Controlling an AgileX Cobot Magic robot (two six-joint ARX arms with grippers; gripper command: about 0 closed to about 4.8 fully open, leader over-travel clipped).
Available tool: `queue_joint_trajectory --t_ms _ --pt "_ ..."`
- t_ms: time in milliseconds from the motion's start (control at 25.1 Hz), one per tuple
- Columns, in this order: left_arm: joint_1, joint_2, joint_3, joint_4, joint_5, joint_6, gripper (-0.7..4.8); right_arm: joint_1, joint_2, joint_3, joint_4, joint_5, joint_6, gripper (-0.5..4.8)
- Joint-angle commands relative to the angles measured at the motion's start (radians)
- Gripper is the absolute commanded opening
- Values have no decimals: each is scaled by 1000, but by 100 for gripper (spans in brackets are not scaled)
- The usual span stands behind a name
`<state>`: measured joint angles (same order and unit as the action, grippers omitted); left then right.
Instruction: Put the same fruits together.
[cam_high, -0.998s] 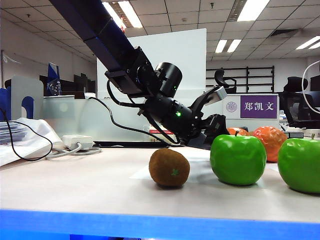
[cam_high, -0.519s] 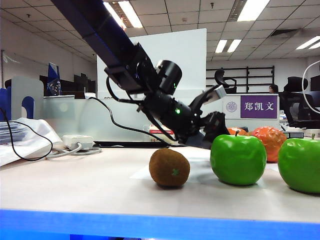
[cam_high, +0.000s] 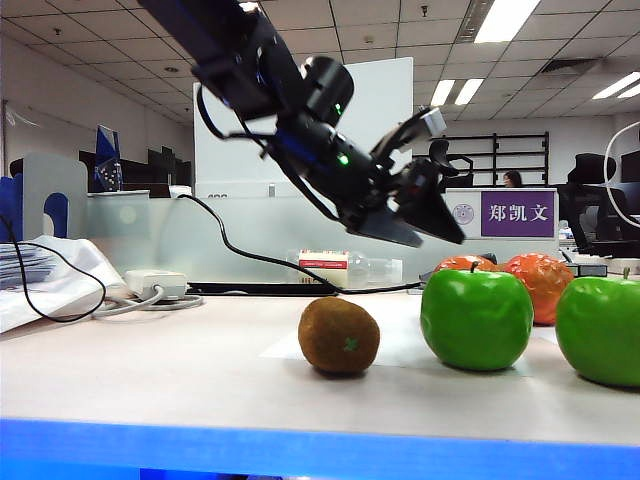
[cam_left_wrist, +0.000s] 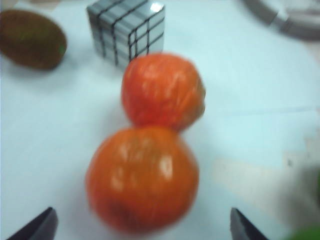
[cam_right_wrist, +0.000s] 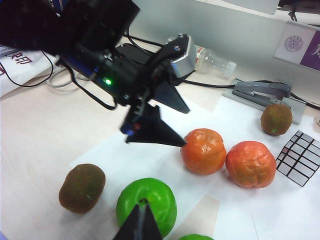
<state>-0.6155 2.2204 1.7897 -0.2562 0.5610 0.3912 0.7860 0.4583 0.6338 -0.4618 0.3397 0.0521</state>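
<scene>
Two orange-red wrinkled fruits sit touching on the white paper. My left gripper hangs open above the nearer one, with nothing between its fingers; in the left wrist view both fruits lie below the spread fingertips. From the exterior view that gripper is raised over the table behind a green apple. The second apple stands to its right. One brown kiwi lies at the front, another far back. My right gripper is shut and empty, over an apple.
A grey puzzle cube stands beside the far kiwi. A stapler and a clear bottle lie at the back. A white power adapter with cables and a stack of papers sit on the left.
My left arm has lifted from table level behind the apple to well above the fruits, its gripper staying open. The fruits and the right arm have not moved.
</scene>
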Motion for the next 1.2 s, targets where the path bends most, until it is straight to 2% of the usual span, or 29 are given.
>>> queue_joint_trajectory --t_ms 40,160,279,479,638,838,1038,1197 --pt "26 -36 4 -188 -34 119 479 1 -2 7 24 -2 -1 -6" --pt "58 -75 4 -375 -38 187 479 1 -2 7 26 -2 -1 -6" --pt "87 -115 4 -556 -46 220 479 1 -2 7 27 -2 -1 -6" --pt "102 -166 4 -763 -32 275 479 1 -2 7 48 -1 -4 -6" --pt "96 -188 4 -855 27 289 479 1 -2 7 76 -2 -8 -6" --pt "66 -189 3 -996 28 289 479 6 -11 7 76 -4 -7 -6" --pt "37 -190 3 -1065 45 267 479 7 -35 7 70 -5 -3 -6" --pt "9 -190 3 -1053 44 244 479 6 -48 7 63 -5 -4 -6"
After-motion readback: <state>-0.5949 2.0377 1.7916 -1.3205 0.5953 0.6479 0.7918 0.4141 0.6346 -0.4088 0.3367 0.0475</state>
